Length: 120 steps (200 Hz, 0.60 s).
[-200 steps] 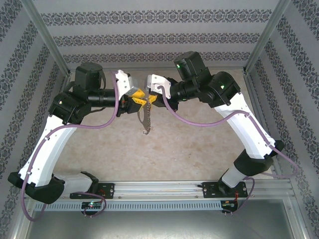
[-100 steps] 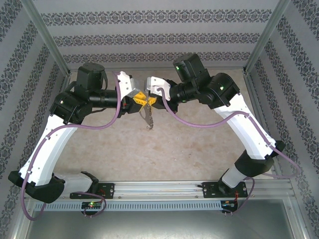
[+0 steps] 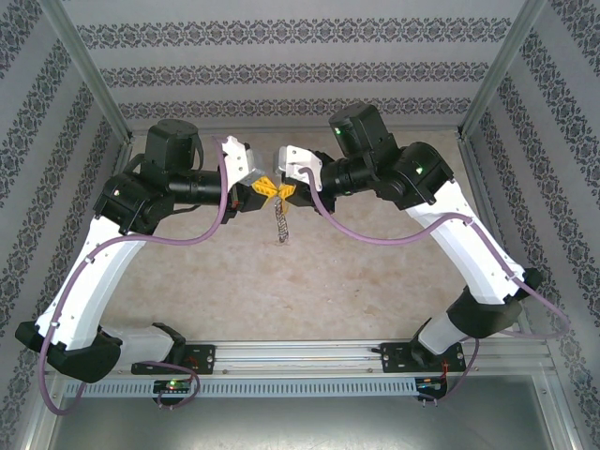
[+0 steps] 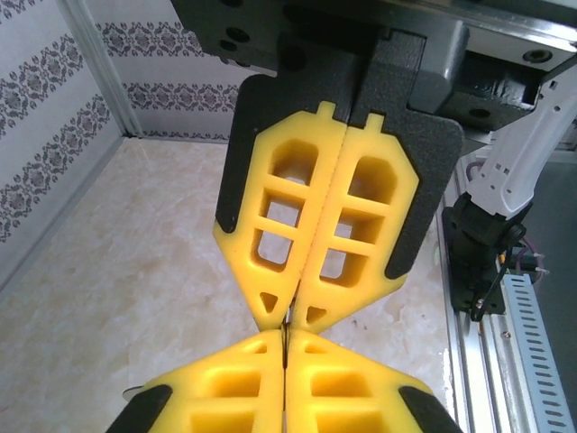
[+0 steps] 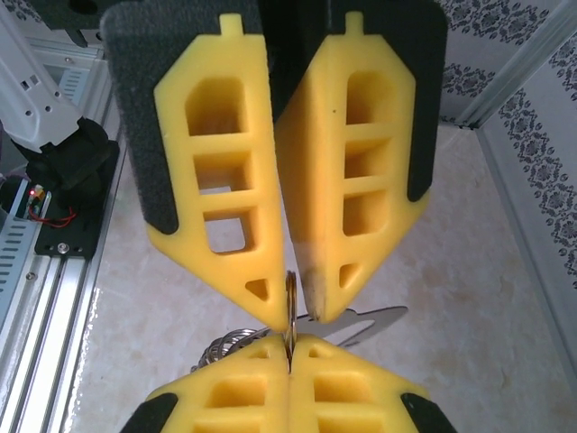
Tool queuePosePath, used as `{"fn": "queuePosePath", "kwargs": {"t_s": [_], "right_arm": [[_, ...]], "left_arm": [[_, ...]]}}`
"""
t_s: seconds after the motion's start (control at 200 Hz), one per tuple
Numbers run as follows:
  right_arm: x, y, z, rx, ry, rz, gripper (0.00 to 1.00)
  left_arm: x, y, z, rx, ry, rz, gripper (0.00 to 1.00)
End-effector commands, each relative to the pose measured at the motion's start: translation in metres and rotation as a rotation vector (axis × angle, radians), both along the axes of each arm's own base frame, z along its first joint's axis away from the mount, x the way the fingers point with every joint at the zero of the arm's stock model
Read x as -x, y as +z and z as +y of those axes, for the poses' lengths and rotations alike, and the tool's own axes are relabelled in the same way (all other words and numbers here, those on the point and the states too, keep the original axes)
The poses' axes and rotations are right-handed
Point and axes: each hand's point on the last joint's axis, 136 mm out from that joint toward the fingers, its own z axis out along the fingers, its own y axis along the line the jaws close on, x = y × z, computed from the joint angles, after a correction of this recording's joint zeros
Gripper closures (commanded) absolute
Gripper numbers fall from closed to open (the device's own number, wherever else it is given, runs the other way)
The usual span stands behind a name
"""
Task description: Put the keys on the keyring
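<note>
Compared with a second ago, the two arms have hardly moved over the middle of the surface (image 3: 375, 272), and the yellow pads that met then still meet tip to tip. The left gripper (image 3: 265, 186) had its jaws partly parted before; now they are pressed together. The right gripper (image 3: 287, 193) has kept its jaws closed throughout. The hanging metal has changed as well. It was a longer string reaching further towards the near edge, then swung aslant, and now it hangs short and straight.

By count there are two arms, the left arm (image 3: 94, 272) and the right arm (image 3: 469, 234), and two grippers. There is one keyring (image 5: 290, 293) and one bunch of keys (image 3: 281, 225). I cannot count the single keys in the bunch. Only one flat blade (image 5: 374, 317) stands out clearly, in the right wrist view.

The keyring is seen edge-on as a thin strip. It runs upright from between the left jaws' tips into the seam of the right jaws, so both sets of jaws are clamped on it, held up above the surface. The keys dangle just below the meeting point, clear of the surface, with their long axis running straight down. The single blade sticks out sideways from the ring, lying roughly level.
</note>
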Motion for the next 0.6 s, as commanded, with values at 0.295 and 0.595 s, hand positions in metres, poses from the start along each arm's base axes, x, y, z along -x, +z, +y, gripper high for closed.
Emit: {"fn": "queuePosePath", "kwargs": {"t_s": [0.295,0.595], "right_arm": [[0.013,0.024,-0.004,-0.129,-0.004,-0.024,0.78],[0.017,0.034,-0.023,-0.211,-0.045,0.031,0.72]], "left_arm": [[0.008,0.018,0.000,0.046,-0.012,-0.031,1.00],[0.016,0.041,0.003,0.158,-0.047,-0.007,1.00]]}}
